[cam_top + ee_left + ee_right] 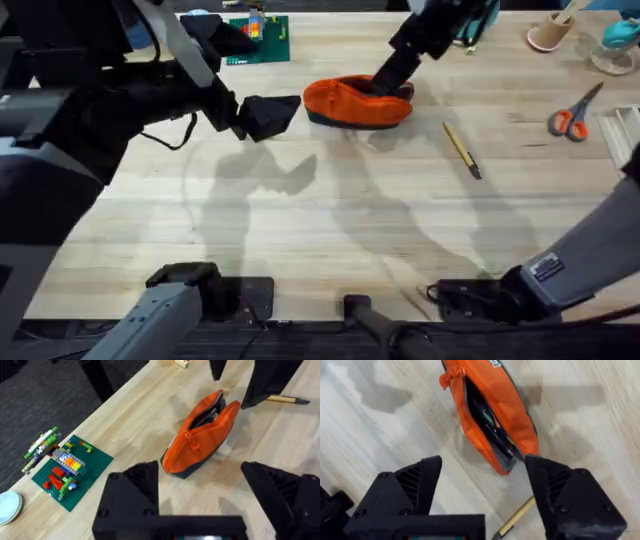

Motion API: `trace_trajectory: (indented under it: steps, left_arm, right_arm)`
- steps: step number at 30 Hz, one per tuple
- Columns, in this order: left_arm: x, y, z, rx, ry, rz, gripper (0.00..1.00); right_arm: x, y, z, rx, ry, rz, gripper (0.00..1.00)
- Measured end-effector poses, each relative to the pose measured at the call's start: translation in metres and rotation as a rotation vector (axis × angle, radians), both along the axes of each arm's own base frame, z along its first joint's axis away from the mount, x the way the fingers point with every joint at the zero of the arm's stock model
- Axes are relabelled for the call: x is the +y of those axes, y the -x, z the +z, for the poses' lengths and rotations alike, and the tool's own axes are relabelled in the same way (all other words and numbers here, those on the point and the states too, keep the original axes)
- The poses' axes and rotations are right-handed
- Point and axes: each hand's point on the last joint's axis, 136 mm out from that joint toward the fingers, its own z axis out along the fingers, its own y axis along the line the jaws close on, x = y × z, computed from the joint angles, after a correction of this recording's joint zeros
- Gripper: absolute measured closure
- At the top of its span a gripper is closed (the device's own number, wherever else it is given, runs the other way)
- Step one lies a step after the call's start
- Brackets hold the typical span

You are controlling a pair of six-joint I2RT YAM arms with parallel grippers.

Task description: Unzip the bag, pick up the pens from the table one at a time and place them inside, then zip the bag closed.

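Both arms are stretched out over the table. The left arm comes in from the left side, its gripper (268, 117) hanging above the wood toward the far edge, left of centre, black fingers (135, 485) spread wide apart. The right arm reaches over from the far right, gripper (385, 80) angled down near the middle of the far edge, fingers (560, 495) also spread wide, nothing between them.
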Motion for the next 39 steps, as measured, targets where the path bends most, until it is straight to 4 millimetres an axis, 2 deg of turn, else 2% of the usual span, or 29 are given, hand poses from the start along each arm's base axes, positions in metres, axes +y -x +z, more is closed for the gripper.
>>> trace_trajectory:
  steps: [8,13,18,33,39]
  left_arm:
    - [0.0,0.0,0.0,0.0,0.0,0.0,0.008]
    - [0.0,0.0,0.0,0.0,0.0,0.0,0.008]
    - [0.0,0.0,0.0,0.0,0.0,0.0,0.008]
    - [0.0,0.0,0.0,0.0,0.0,0.0,0.008]
    - [0.0,0.0,0.0,0.0,0.0,0.0,0.008]
  right_arm:
    - [-0.034,-0.003,0.032,-0.066,-0.019,-0.091,0.006]
    - [-0.055,-0.007,0.042,-0.084,-0.027,-0.165,0.006]
    - [-0.073,-0.009,0.043,-0.096,-0.029,-0.218,0.006]
    - [-0.116,0.034,0.035,-0.173,-0.035,-0.328,0.006]
    - [-0.136,0.035,0.036,-0.214,-0.047,-0.416,0.006]
